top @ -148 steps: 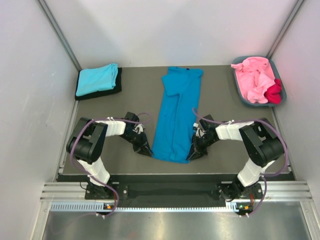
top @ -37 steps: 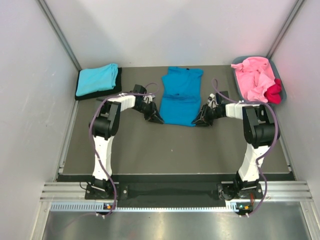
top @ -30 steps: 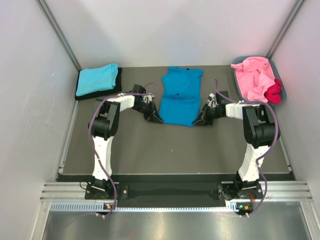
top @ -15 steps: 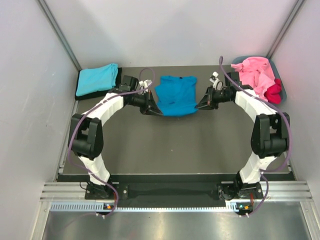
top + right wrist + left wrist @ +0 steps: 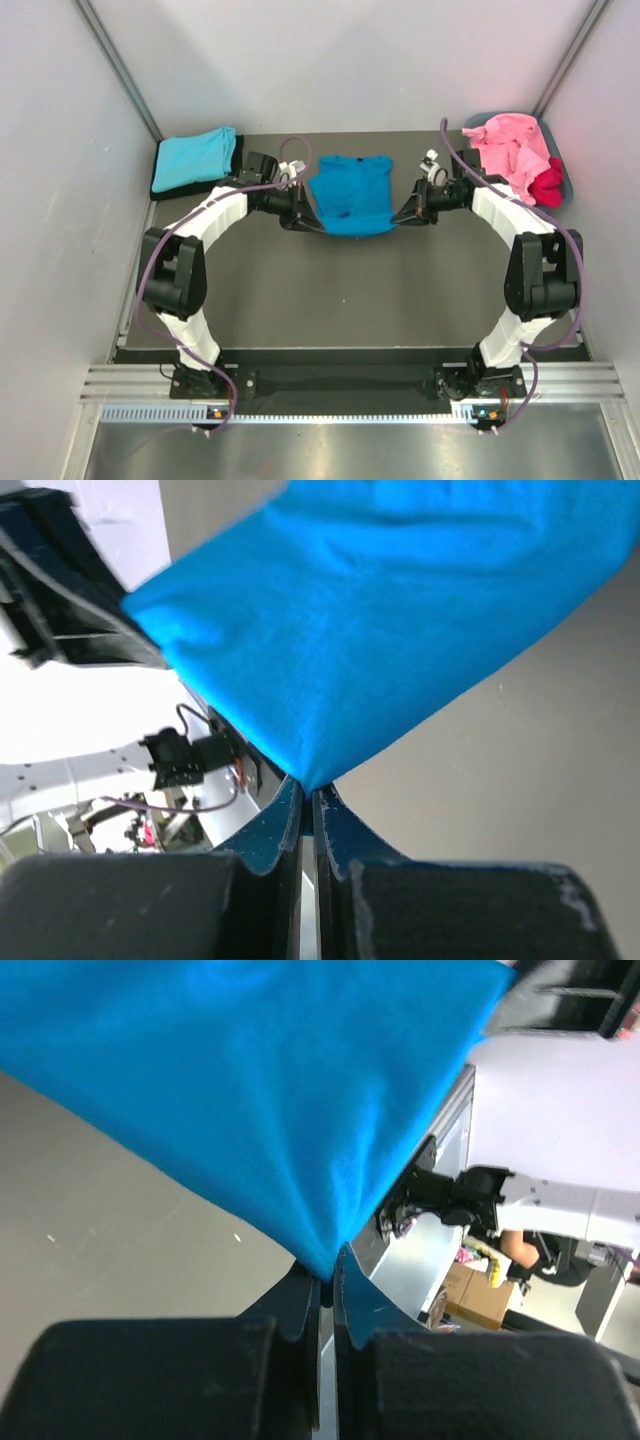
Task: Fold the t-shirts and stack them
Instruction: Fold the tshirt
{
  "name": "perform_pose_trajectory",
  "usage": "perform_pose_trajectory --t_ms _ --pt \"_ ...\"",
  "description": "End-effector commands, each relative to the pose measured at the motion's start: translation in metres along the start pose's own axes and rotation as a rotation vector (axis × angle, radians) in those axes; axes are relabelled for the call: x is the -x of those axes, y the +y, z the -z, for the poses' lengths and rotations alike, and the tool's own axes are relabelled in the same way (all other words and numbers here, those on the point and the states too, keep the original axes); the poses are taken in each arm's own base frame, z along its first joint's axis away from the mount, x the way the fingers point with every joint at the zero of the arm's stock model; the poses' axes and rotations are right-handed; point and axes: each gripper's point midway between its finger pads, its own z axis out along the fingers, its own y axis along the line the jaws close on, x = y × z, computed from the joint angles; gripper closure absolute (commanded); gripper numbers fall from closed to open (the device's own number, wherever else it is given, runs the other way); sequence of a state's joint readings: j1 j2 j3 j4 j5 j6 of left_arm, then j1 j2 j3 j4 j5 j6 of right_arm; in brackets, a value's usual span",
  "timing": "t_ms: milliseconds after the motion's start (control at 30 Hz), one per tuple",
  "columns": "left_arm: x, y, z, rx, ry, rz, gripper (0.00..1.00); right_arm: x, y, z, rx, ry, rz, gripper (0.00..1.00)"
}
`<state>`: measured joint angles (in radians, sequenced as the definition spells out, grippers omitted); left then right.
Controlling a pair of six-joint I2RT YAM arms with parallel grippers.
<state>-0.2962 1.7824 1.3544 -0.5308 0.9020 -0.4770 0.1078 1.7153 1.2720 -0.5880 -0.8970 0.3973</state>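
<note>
The bright medium blue t-shirt (image 5: pixel 351 193) is folded short and held at the back middle of the table. My left gripper (image 5: pixel 312 224) is shut on its near left corner (image 5: pixel 300 1140). My right gripper (image 5: pixel 397 218) is shut on its near right corner (image 5: pixel 370 640). The near edge sags between the grippers, a little above the mat. A folded turquoise t-shirt (image 5: pixel 195 157) lies at the back left. Pink t-shirts (image 5: pixel 505 155) and a crimson t-shirt (image 5: pixel 547 183) are heaped at the back right.
The turquoise shirt rests on a black board (image 5: pixel 232 178). The pink and crimson shirts lie in a grey-blue oval tub (image 5: pixel 481 183). White walls stand close on the left, back and right. The dark mat (image 5: pixel 350 300) spreads toward the arm bases.
Both grippers carried the blue shirt's bottom hem from the near part of the table up toward the collar, folding the long shirt in half. They are still moving.
</note>
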Motion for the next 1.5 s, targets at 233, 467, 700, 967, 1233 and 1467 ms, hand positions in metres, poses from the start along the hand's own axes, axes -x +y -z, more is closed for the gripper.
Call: perform_pose_trajectory --t_ms 233,467,700,967,1233,1467 --pt "0.091 0.007 -0.012 0.0 -0.133 -0.1 1.0 0.116 0.032 -0.004 0.096 -0.221 0.188 1.0" --pt "0.157 0.022 -0.027 0.049 -0.233 -0.199 1.0 0.18 0.014 -0.032 0.084 -0.267 0.251 1.0" --pt "0.221 0.048 -0.039 0.13 -0.365 -0.29 1.0 0.233 0.01 -0.047 0.073 -0.349 0.359 1.0" --pt "0.273 0.078 -0.046 0.294 -0.513 -0.399 0.73 0.26 -0.021 -0.068 0.02 -0.393 0.405 0.82" --pt "0.307 0.035 -0.015 0.66 -0.735 -0.578 0.15 0.28 -0.006 -0.034 -0.055 -0.494 0.486 0.48" --pt "0.262 0.074 0.012 0.558 -0.541 -0.415 0.17 0.244 -0.043 -0.017 -0.102 -0.387 0.418 0.42"
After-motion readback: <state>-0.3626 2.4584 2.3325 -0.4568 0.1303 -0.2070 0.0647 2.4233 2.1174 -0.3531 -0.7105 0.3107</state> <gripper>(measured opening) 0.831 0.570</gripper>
